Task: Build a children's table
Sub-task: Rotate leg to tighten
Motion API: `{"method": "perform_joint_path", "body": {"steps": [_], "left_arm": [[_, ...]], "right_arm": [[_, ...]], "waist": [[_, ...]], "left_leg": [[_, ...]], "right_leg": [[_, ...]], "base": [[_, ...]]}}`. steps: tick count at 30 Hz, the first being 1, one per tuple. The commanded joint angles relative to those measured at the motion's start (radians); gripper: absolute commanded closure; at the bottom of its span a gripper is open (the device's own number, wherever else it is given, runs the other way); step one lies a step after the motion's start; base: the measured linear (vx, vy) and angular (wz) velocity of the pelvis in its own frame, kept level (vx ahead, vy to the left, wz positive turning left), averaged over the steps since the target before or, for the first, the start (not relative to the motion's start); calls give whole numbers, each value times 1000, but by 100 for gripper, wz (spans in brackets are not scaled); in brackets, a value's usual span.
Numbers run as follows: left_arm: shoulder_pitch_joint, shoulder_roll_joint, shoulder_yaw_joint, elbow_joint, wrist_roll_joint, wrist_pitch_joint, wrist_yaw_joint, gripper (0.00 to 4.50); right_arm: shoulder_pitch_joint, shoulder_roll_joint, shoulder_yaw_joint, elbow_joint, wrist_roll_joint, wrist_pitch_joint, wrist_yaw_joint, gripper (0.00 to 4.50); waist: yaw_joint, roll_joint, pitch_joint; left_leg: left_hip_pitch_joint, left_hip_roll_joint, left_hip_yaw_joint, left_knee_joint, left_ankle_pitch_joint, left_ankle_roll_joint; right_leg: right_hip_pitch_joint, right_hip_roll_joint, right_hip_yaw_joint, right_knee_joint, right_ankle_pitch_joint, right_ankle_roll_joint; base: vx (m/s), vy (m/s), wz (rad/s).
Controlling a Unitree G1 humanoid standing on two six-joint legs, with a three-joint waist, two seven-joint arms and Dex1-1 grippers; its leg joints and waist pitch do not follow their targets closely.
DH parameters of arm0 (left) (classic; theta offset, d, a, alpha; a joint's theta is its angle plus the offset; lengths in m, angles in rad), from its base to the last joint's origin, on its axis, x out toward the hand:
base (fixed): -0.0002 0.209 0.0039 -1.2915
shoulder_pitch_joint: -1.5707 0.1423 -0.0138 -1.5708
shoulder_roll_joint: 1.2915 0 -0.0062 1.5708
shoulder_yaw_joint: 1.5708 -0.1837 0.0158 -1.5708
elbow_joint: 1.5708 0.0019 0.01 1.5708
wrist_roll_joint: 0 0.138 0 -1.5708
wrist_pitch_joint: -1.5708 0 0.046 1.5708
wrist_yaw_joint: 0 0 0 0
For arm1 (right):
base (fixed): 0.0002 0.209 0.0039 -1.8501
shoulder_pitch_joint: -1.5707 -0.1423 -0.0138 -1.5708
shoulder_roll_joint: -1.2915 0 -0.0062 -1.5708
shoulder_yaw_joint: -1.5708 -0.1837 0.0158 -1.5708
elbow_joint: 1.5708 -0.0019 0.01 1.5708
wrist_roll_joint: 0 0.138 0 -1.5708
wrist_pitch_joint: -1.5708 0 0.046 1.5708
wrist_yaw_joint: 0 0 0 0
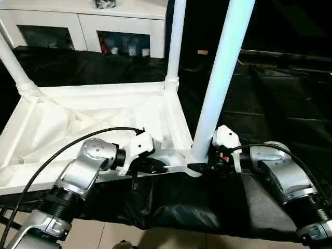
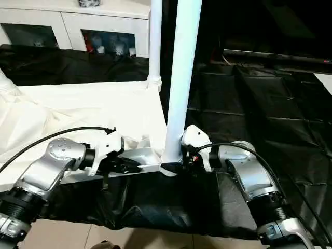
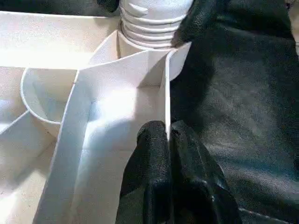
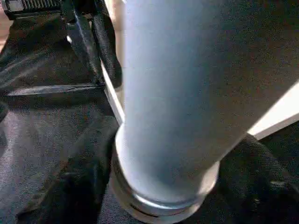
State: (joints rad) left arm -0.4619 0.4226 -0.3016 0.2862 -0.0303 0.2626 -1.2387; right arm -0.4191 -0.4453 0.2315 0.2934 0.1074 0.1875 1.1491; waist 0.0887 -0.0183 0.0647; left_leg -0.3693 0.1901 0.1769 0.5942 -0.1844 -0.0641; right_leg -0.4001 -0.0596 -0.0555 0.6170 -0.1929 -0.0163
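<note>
Three legs stand upright from the upturned table top [image 1: 104, 116], which lies on black sheeting [image 1: 270, 98]; their upper ends are cut off from sight. At the top's near corner, the nearest leg [image 1: 220, 78] sits in its round socket [image 3: 149, 44]. Beside that corner, the left gripper [image 3: 167, 140] has its fingers pinched on the top's thin rim. The right gripper [image 1: 205, 167] sits against that leg's base, its fingers part open around it, but I cannot tell whether they are closing. Beyond the top stands a white cabinet [image 1: 83, 23].
</note>
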Motion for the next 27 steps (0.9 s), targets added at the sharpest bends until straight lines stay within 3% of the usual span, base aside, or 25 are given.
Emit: {"method": "perform_joint_path", "body": {"steps": [1,5,9,11,13,14,15,16,18,21,22,23,24,27], "left_arm": [[-10,-20,-19,-61,-60,-7,-37,450],[-3,-11,-21,-68,-59,6,-61,450],[-14,-34,-18,-35,-25,-3,10,450],[-61,-116,14,58,31,1,209,450],[-73,-135,21,76,39,7,249,450],[-96,-170,30,105,56,30,324,450],[-96,-170,30,105,56,30,324,450],[-117,-210,46,128,61,55,397,450],[-131,-239,59,143,64,71,449,450],[-153,-291,74,170,73,86,530,450],[-160,-312,72,179,82,82,549,450],[-163,-328,65,184,90,72,557,450],[-164,-331,61,184,90,70,557,450],[-153,-326,46,164,83,52,522,450]], "right_arm": [[15,6,46,-32,10,9,42,160],[34,-2,55,-54,20,23,71,174],[43,29,48,-38,5,26,7,176],[20,145,12,58,-67,30,-260,177],[11,177,-2,82,-74,38,-325,177],[-8,239,-35,128,-79,54,-444,178],[-8,239,-35,128,-79,54,-444,178],[-28,299,-66,174,-80,68,-559,178],[-43,341,-88,203,-76,80,-633,178],[-82,418,-123,269,-92,65,-784,178],[-99,449,-130,292,-101,44,-823,178],[-113,474,-132,307,-103,18,-830,178],[-116,479,-131,309,-101,11,-824,122],[-117,476,-127,287,-85,8,-772,102]], "waist": [[-2,-9,-72],[1,-11,-72],[0,-11,-70],[-6,-12,-64],[-7,-13,-66],[-11,-11,-64],[-11,-11,-64],[-13,-12,-67],[-20,-10,-66],[-22,-11,-68],[-29,-4,-68],[-28,-4,-70],[-26,-3,-70],[-25,-3,-73]], "left_leg": [[11,43,-9,-64,-122,66],[13,44,-8,-63,-117,70],[13,43,-9,-64,-133,62],[17,39,-7,-67,-167,28],[18,37,-11,-69,-186,8],[19,39,-14,-72,-209,-8],[19,39,-14,-72,-209,-8],[18,39,-17,-74,-221,-14],[22,38,-16,-74,-233,-19],[18,38,-16,-73,-218,-13],[15,35,-15,-73,-212,-17],[15,34,-16,-73,-207,-17],[16,36,-15,-72,-202,-12],[11,36,-14,-70,-168,10]], "right_leg": [[51,-82,49,-66,-151,-222],[51,-81,50,-65,-135,-225],[50,-82,49,-68,-165,-223],[43,-80,49,-82,-246,-206],[47,-84,46,-86,-313,-186],[42,-84,48,-90,-352,-166],[42,-84,48,-90,-352,-166],[45,-85,45,-90,-363,-157],[39,-84,47,-93,-362,-158],[43,-85,48,-91,-324,-161],[41,-82,48,-89,-292,-169],[43,-82,47,-88,-284,-170],[43,-83,49,-87,-262,-174],[49,-81,49,-78,-188,-183]], "base": [[0,0,0],[0,0,0],[0,0,0],[0,0,0],[0,0,0],[0,0,0],[0,0,0],[0,0,0],[0,0,0],[0,0,0],[0,0,0],[0,0,0],[0,0,0],[0,0,0]]}}
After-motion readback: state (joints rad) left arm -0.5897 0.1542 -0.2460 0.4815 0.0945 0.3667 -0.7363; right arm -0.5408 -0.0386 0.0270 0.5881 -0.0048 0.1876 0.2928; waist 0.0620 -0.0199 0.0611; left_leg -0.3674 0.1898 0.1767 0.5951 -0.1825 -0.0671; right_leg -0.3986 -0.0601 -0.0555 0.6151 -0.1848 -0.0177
